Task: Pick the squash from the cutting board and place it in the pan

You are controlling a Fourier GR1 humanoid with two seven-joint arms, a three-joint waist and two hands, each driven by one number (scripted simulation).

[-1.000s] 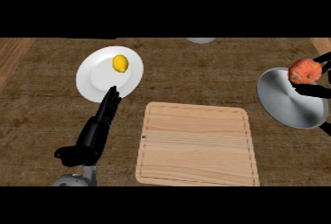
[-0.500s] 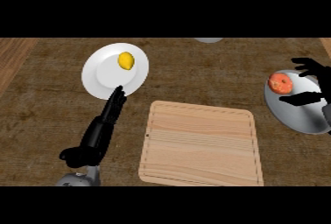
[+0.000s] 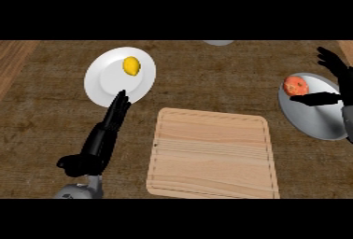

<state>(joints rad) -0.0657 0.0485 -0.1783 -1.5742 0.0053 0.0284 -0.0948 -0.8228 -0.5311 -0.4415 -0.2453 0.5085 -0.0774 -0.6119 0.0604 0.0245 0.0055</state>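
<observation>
Squash in pan, right hand spread open

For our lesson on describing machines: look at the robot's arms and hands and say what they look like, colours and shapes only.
The left hand is matte black with long slim fingers, joined to a rounded grey forearm at the lower edge. The right hand is black too, with a sliver of grey forearm at the right edge. No cables or markings show.

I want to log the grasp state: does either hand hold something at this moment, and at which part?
Nothing is held. The right hand is open beside the squash, which lies in the pan. The left hand is open, holding nothing.
</observation>
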